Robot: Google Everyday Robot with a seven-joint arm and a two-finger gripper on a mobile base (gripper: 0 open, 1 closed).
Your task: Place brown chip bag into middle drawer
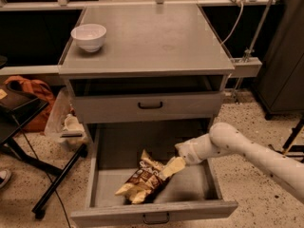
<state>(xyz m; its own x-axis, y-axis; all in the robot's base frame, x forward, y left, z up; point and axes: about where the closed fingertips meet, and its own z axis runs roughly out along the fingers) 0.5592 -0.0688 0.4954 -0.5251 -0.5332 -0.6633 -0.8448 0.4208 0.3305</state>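
The brown chip bag [144, 180] lies on the grey floor of the pulled-out middle drawer [105, 181], crinkled, with tan-yellow ends. My gripper [173, 166] reaches into the drawer from the right on the white arm [237, 148]. Its pale fingers rest at the bag's upper right end. The bag lies flat on the drawer floor, slanted from lower left to upper right.
A white bowl [89, 36] stands on the cabinet top at the back left. The shallower drawer front [149, 105] with a black handle is above the open drawer. A black stand leg [57, 183] and an orange bag [33, 96] lie to the left.
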